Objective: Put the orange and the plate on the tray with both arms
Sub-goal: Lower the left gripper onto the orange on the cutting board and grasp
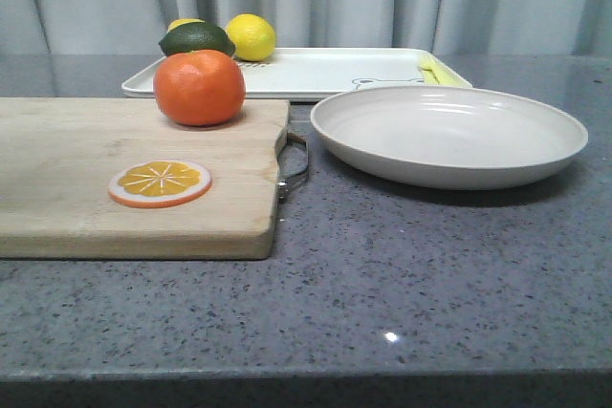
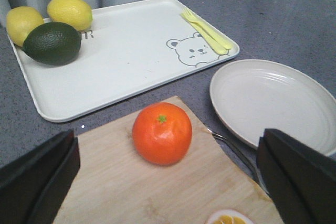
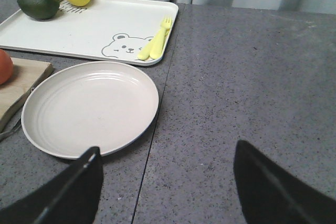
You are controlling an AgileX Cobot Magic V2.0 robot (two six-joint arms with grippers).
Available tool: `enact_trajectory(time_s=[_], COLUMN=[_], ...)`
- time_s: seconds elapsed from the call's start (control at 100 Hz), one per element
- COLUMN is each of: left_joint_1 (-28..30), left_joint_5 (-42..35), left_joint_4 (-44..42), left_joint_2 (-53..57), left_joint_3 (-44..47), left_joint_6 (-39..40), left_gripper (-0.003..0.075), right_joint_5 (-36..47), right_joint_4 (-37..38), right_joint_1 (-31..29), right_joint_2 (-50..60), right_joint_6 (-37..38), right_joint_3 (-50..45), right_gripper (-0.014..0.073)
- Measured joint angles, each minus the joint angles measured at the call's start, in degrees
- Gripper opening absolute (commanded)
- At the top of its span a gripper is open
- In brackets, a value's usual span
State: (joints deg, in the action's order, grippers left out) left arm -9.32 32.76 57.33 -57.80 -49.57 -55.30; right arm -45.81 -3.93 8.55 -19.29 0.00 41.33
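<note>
The glossy round orange (image 2: pixel 161 132) sits on the wooden cutting board (image 2: pixel 157 192), centred ahead of the wide-open left gripper (image 2: pixel 168 182). Beside the board, the cream round plate (image 3: pixel 90 107) lies before the right gripper (image 3: pixel 168 182), apparently open too. The white rectangular tray (image 1: pixel 316 74) lies beyond the board.

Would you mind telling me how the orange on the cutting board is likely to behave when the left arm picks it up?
The orange looks round and glossy, so it may slip between the jaws. It sits loose on the flat cutting board, so a nudge would probably roll it. It seems firm enough for a moderate squeeze.
</note>
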Motion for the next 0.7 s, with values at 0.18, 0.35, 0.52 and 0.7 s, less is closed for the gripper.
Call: enact_trajectory(time_s=[0.18,0.35,0.52,0.7], left_joint_1=[-5.81,-12.26,-15.01,-15.19], left_joint_5=[-3.69,-8.14,-11.89,-14.45], left_joint_4=[0.98,0.71,0.62,0.62], left_joint_2=[-11.37,-20.31,-27.19,-30.86], left_joint_3=[-5.82,-10.38,-12.96,-13.31], left_joint_6=[-2.96,-3.75,-3.83,-3.83], left_gripper=[0.0645,0.0645,0.0645,0.0645], right_joint_5=[0.0,0.02,0.02,0.02], right_joint_4=[0.0,0.0,0.0,0.0], right_joint_1=[0.0,0.0,0.0,0.0], right_joint_2=[0.0,0.0,0.0,0.0], right_joint_6=[0.0,0.0,0.0,0.0], right_joint_3=[0.0,0.0,0.0,0.0], right_gripper=[0.0531,0.0531,0.0531,0.0531])
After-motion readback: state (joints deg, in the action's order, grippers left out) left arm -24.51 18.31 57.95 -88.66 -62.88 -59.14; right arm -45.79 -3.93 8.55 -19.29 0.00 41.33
